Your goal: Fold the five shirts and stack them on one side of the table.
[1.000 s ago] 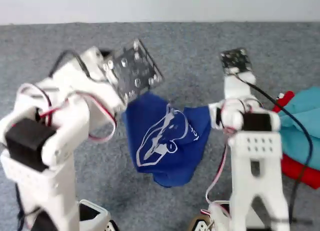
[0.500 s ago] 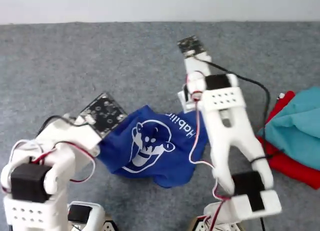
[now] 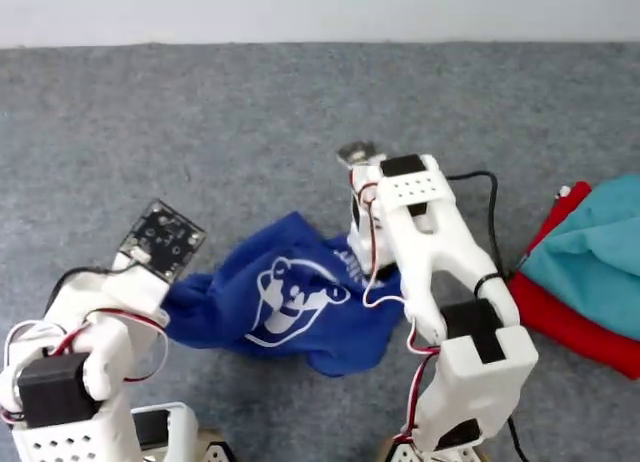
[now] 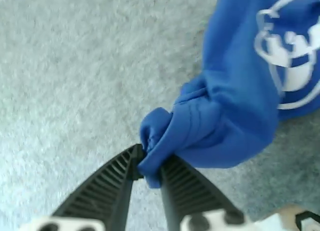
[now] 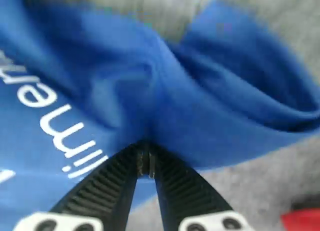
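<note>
Blue shirt point(image 3: 290, 302) lies bunched on the grey table point(image 3: 200, 132) between your two arms, with its white print facing up. Your left gripper point(image 4: 147, 168) is clamped on a gathered fold at one end of it. Your right gripper point(image 5: 145, 163) is low over the cloth near the opposite edge, jaws shut and empty. Beyond your right arm, a teal shirt point(image 3: 590, 252) lies on a red shirt point(image 3: 580, 332), apart from the blue one.

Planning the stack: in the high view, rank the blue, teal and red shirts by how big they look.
1. blue shirt, largest.
2. teal shirt.
3. red shirt, smallest showing.
The last two are unsure: both run off the frame edge, and the teal one covers part of the red.
</note>
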Tool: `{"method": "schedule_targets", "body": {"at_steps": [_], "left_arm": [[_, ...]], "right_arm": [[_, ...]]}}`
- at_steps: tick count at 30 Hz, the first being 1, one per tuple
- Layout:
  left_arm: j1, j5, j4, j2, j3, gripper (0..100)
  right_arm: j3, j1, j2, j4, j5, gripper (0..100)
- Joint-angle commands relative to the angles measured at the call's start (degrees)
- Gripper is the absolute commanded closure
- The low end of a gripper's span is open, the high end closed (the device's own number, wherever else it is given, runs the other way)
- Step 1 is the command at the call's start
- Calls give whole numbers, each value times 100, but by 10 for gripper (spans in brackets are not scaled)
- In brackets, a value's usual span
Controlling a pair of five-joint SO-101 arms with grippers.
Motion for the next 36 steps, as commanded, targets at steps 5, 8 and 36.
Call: {"method": "schedule_targets", "body": {"at_steps": [5, 8, 36], "left_arm": [[-1213, 79, -686, -105, 453, 985], [-1626, 79, -958, -114, 708, 985], [-2690, 70, -1697, -114, 1420, 985]], "right_arm": [[-237, -171, -48, 1719, 237, 988], [-167, -224, -119, 1938, 440, 988], [-1486, -1455, 716, 84, 431, 988]]}}
